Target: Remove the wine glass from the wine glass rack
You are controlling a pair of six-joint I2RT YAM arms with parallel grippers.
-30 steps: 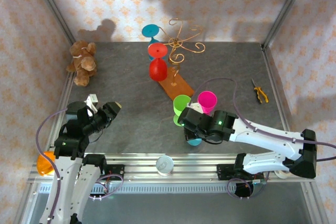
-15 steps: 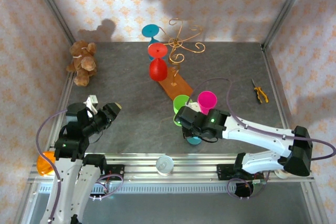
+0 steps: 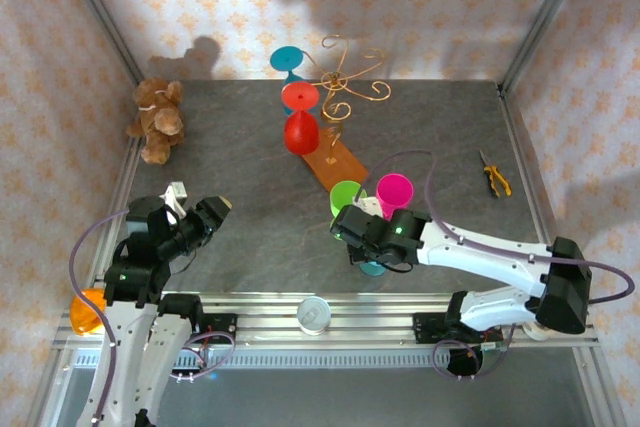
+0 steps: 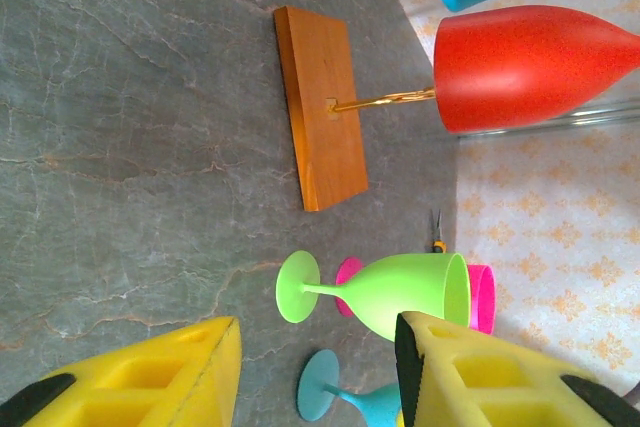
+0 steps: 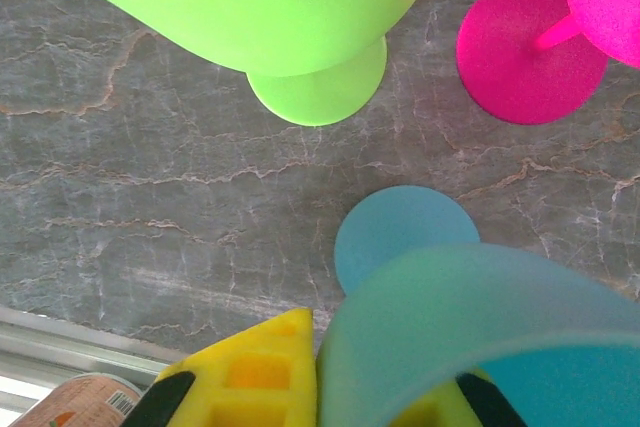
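The wine glass rack (image 3: 347, 80) is a gold wire stand on a brown wooden base (image 3: 337, 161) (image 4: 320, 107) at the back centre. A red wine glass (image 3: 300, 129) (image 4: 530, 65) and a teal one (image 3: 287, 58) hang upside down from its arms. A green wine glass (image 3: 346, 199) (image 4: 410, 287) and a pink one (image 3: 393, 190) stand upright on the table. My right gripper (image 3: 368, 255) (image 5: 350, 392) is shut on the rim of a light blue wine glass (image 3: 373, 267) (image 5: 470, 317), whose foot (image 5: 405, 237) rests on the table. My left gripper (image 3: 212, 209) (image 4: 318, 352) hangs open and empty at the front left.
A teddy bear (image 3: 155, 119) lies at the back left. Yellow-handled pliers (image 3: 494, 175) lie at the right. A small tin (image 3: 314, 313) sits on the front rail and an orange object (image 3: 85, 312) is beside the left arm's base.
My right wrist has shifted a little to the left while gripping the light blue glass, which has come down to the table. The left arm has not moved.
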